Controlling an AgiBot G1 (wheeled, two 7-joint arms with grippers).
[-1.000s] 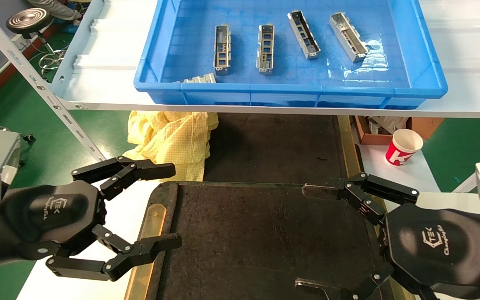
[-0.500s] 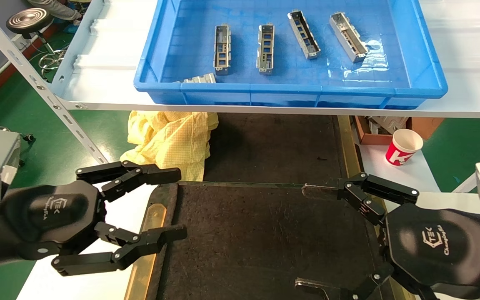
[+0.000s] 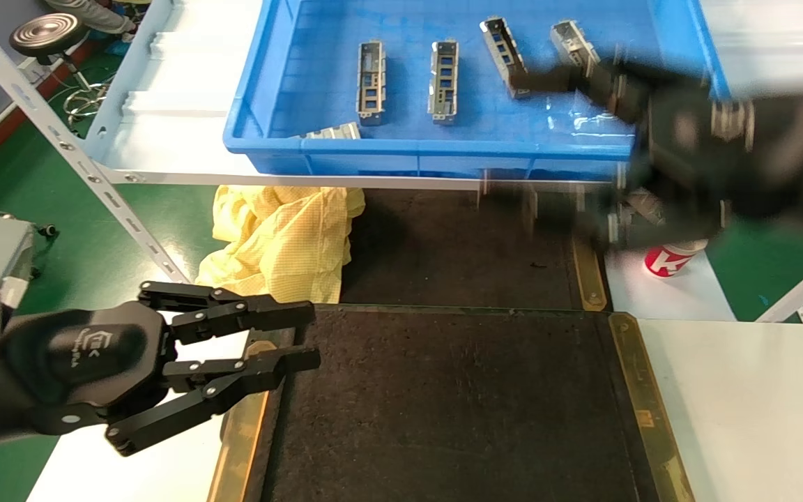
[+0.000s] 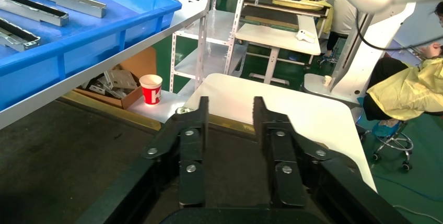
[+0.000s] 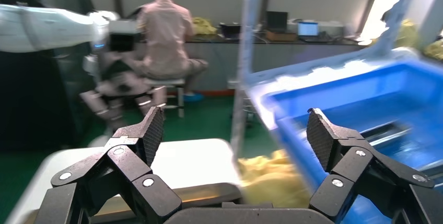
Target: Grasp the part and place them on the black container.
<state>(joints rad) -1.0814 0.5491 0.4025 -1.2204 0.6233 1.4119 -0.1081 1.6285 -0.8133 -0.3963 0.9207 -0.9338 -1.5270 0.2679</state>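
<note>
Right gripper [image 3: 506,132]: raised and blurred at the near right corner of the blue bin [image 3: 373,150], fingers spread wide, holding nothing.
Left gripper [image 3: 307,335]: high over the near left corner of the black tray [image 3: 457,411], fingers close together with a narrow gap, empty.
Parts [image 3: 371,82]: four metal channels lie side by side in the bin on the white shelf [image 3: 178,125]; a fifth rests against its front wall.
Nearby: yellow cloth [image 3: 283,237], red paper cup [image 3: 666,261].

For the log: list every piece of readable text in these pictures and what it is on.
"TEK" logo: on the left gripper housing; the smaller line beneath is too small to read.
White letter, probably "K": on the red paper cup.
The right gripper is motion-blurred, so nothing reads there.
</note>
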